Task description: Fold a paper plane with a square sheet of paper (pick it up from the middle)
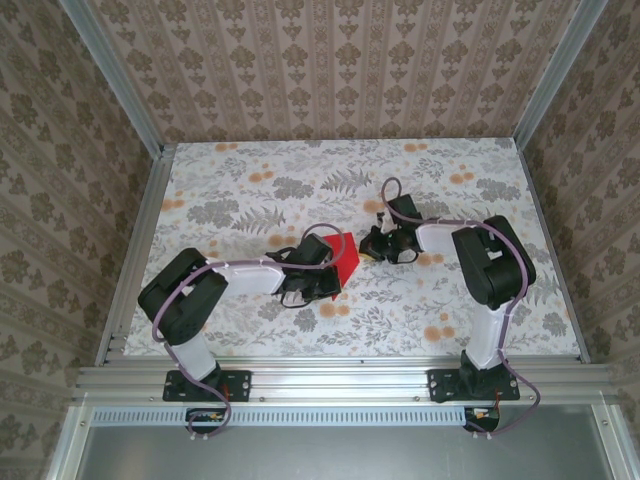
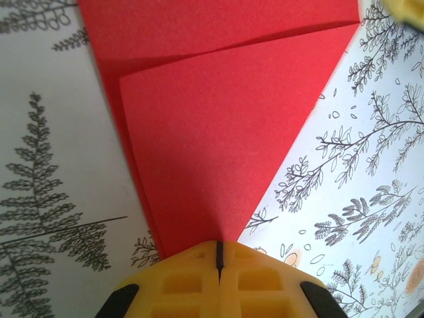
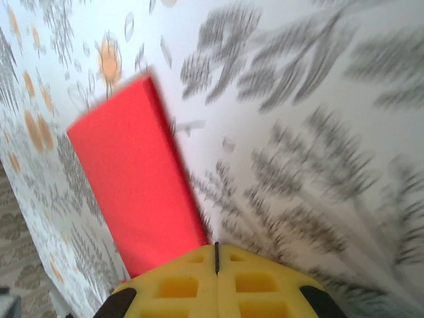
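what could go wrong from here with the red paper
1. The left gripper appears shut on just the narrow corner of the red paper. A pull could tear it or let it slip free.
2. The folded layers sit offset, so pressing now could set a crooked crease.
3. The right gripper is shut close beside the paper's edge and could knock it askew.

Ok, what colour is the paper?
The paper is plain bright red, clearest in the left wrist view.
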Robot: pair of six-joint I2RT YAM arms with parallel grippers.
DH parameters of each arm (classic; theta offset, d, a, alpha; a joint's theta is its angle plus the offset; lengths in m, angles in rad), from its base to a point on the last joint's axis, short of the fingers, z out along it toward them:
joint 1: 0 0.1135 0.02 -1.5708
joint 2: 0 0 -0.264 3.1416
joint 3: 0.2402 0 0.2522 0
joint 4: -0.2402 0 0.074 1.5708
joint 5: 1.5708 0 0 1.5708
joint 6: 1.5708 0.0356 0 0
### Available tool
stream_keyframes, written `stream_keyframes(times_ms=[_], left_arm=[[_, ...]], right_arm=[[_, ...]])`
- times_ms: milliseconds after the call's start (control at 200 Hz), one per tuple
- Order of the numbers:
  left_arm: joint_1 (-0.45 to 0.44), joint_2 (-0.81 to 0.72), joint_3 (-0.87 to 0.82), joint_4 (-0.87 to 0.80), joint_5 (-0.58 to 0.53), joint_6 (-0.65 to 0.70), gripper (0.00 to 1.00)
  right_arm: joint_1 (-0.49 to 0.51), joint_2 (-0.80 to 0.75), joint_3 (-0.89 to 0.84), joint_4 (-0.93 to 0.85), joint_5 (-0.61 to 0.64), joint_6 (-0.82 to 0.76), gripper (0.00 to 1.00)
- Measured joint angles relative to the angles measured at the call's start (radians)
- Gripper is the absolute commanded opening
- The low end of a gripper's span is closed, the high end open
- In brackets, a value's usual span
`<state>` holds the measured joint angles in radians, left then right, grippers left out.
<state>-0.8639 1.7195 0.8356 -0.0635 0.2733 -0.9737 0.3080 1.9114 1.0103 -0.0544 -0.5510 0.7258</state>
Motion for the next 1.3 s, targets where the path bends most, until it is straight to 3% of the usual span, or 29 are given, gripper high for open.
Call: stream_keyframes(times_ms=[185,385,570,975,1300], left_arm=[[-0.001,0.0,0.002,-0.003,-0.001,0.001,0.0],[-0.001,0.0,0.005,-0.012,-0.008,0.002,0.0],[-0.005,0.0,0.01,-0.021,-0.011,0.002,0.0],[-0.006,-0.012,0.0,-0.027,-0.006,0.033,0.0],[-0.007,-0.042,-0.084,0.09,0.031,0.043,0.01]], right_arm=[[-0.008,-0.045,0.013,-0.034,0.021,-0.022,0.08],[0.073,-0.155,-0.057,-0.024,0.017,-0.018,0.08],[0.14,-0.129,-0.097,-0.018,-0.002,0.003,0.08],[0.142,-0.032,-0.064,0.001,-0.028,0.04,0.08],[0.15,-0.023,-0.056,-0.003,-0.032,0.047,0.08]])
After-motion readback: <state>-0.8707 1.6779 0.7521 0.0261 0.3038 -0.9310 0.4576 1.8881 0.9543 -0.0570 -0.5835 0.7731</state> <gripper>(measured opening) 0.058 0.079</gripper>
